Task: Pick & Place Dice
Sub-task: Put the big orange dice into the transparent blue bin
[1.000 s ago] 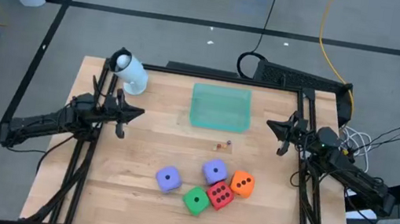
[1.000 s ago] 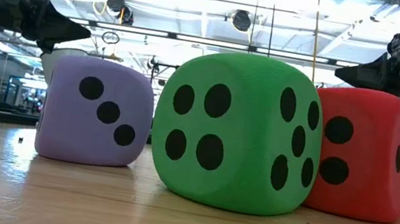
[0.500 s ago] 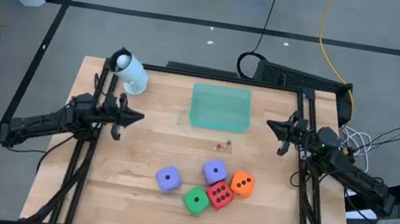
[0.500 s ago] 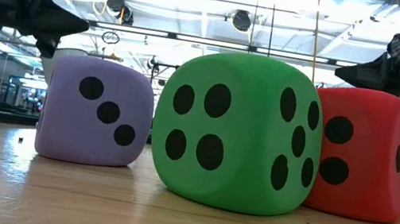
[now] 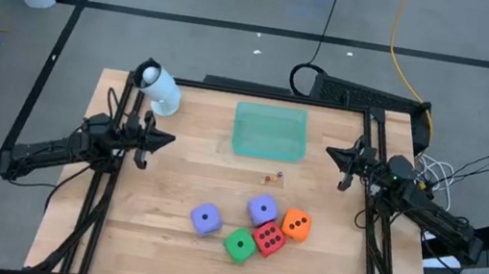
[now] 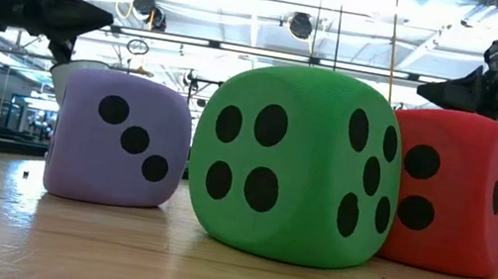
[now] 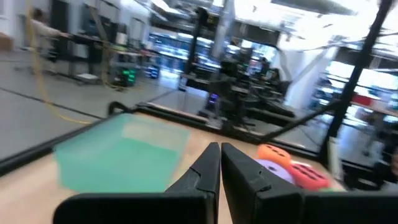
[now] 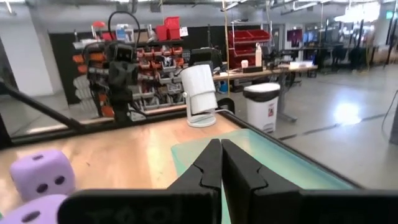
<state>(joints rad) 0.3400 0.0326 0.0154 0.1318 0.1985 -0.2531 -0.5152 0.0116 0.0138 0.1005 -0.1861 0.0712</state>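
Five dice sit on the table's near half: one purple die (image 5: pixel 205 217), a second purple die (image 5: pixel 262 209), the green die (image 5: pixel 240 244), the red die (image 5: pixel 269 239) and the orange die (image 5: pixel 297 225). The last four stand close together, each resting on a flat face. In the low view the green die (image 6: pixel 295 162) fills the middle. My left gripper (image 5: pixel 169 140) hovers shut over the table's left side, well clear of the dice. My right gripper (image 5: pixel 330 151) hovers shut at the right side. Both wrist views show shut fingertips: the left gripper (image 7: pixel 219 147), the right gripper (image 8: pixel 220 144).
A translucent green tray (image 5: pixel 270 131) lies at the far middle of the table. A white cylinder (image 5: pixel 157 87) stands at the far left corner. A few tiny bits (image 5: pixel 273 175) lie between tray and dice. Bare wood lies on both sides of the dice.
My left gripper has risen a little and stays shut. The dice and my right arm have kept still.
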